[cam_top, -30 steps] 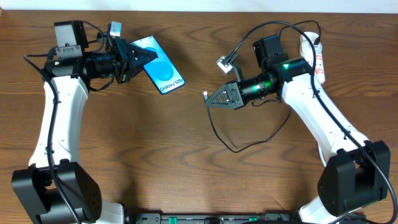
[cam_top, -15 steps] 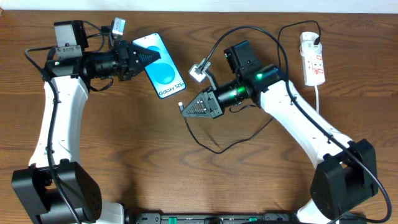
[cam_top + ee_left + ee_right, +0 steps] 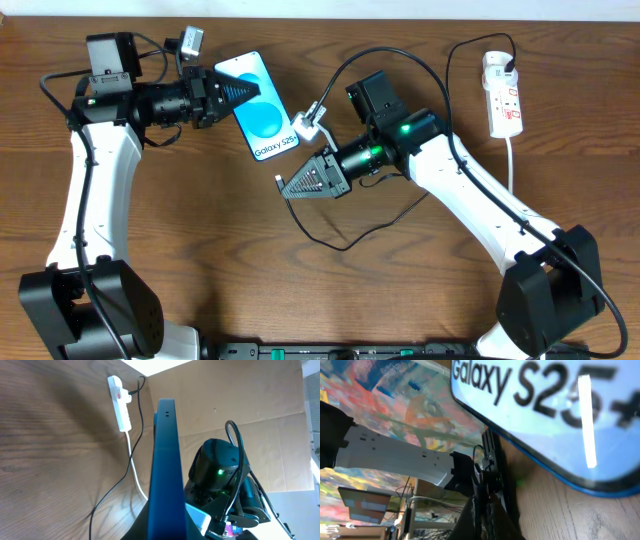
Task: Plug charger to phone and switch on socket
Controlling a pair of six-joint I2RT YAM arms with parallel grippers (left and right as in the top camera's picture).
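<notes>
Grasping the phone (image 3: 262, 112), left end effector (image 3: 243, 92); right end effector (image 3: 290, 187) clenched on charger (image 3: 345, 244) tip near it.

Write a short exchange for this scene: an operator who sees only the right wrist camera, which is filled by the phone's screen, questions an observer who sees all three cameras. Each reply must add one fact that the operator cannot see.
Operator: My right claw has the cable. Is anything holding the phone?
Observer: Yes. The left claw is shut on the phone, gripping it by one long edge.
Operator: Where is the power strip I must switch on?
Observer: The power strip lies near the table's far edge on the right side, beyond your arm and well away from both claws.
</notes>
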